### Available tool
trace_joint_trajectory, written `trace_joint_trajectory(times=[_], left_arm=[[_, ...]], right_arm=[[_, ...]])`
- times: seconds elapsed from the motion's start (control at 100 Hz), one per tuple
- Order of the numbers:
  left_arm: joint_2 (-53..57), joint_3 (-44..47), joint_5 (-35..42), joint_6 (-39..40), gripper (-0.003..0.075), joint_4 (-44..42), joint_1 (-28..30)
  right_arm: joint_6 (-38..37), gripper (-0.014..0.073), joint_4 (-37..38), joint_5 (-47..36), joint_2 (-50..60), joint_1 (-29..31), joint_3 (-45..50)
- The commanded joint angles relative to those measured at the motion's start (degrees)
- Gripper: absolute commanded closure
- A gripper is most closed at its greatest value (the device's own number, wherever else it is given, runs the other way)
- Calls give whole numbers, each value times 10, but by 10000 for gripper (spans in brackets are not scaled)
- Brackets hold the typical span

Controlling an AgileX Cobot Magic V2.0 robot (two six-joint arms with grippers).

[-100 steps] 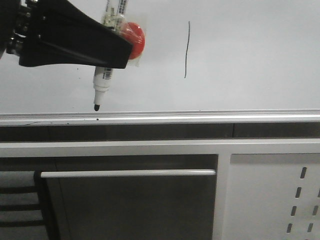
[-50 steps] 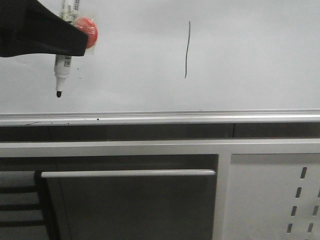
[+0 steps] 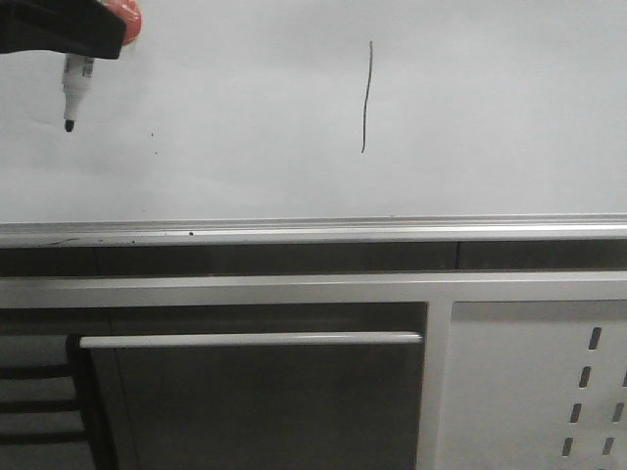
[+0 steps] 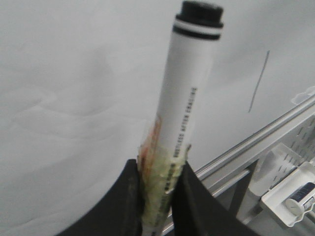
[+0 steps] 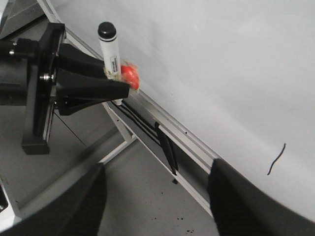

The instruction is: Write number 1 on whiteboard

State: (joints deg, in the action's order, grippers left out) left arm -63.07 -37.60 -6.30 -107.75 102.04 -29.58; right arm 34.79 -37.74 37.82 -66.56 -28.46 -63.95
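The number 1 (image 3: 366, 98) is on the whiteboard (image 3: 490, 117), a thin dark stroke well off to the right of the left tool (image 4: 160, 196). That tool grips the marker (image 3: 74, 90), tip clear of the board. Writing looks finished. Right tool (image 5: 155, 206) spread wide, empty.

Obstacles: whiteboard (image 3: 470, 108) face, flat, directly beyond the marker (image 3: 74, 90) tip clamped in the left gripper (image 4: 160, 196); silvery bottom rail (image 3: 313, 231) below those jaws. Free room: bare board between the jaws and the number 1 (image 3: 366, 96). Right gripper (image 5: 155, 196): jaws apart, open gap between, floor beyond.
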Motion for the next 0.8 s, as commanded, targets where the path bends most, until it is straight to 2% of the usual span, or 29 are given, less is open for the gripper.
trace_joint_trajectory(times=[0.0, 0.14, 0.57, 0.79], left_arm=[[10, -23, 5, 1, 741, 44, 0], [5, -24, 15, 2, 741, 44, 12], [0, -43, -38, 4, 741, 44, 84], [-29, -46, -60, 4, 741, 44, 88]], right_arm=[[-1, 188, -18, -29, 15, 4, -20], [-1, 188, -18, -34, 15, 4, -20], [-1, 188, -18, -40, 15, 4, -20], [-1, 188, -18, -45, 15, 4, -20]])
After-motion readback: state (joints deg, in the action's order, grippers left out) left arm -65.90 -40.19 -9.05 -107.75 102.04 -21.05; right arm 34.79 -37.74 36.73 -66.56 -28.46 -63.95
